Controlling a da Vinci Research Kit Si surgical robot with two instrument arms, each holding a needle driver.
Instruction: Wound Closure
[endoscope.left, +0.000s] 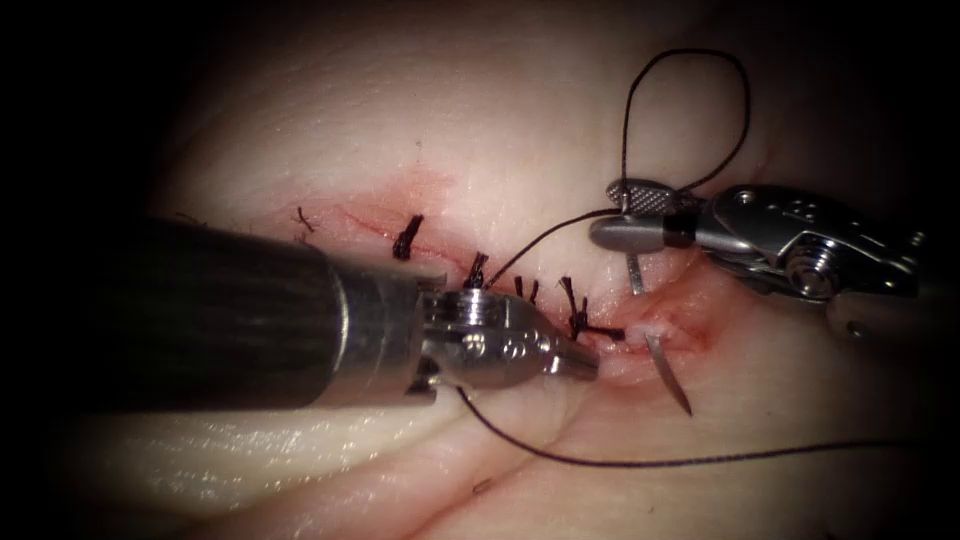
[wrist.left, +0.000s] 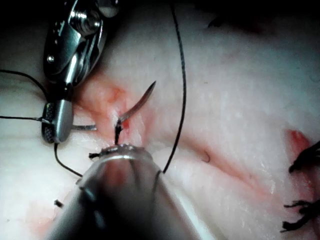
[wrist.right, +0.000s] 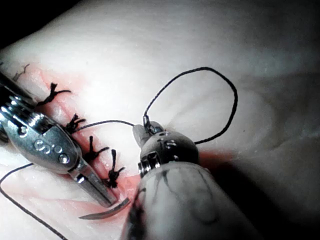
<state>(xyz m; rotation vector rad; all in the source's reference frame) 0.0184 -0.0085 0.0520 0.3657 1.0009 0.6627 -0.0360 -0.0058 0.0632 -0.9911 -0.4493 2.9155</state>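
Here the needle (endoscope.left: 668, 372) sits through the tissue (endoscope.left: 480, 120) at the cut's right end, point emerging lower right; right tool (endoscope.left: 628, 215) grips its tail, left tool (endoscope.left: 580, 362), jaws closed and empty, lies nearer the point.

Close views sharing needle (endoscope.left: 668, 372) (perhaps)

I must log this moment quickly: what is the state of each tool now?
Left tool: jaws shut, holding nothing, beside the needle.
Right tool: jaws shut on the needle's rear end; the needle passes through the tissue.
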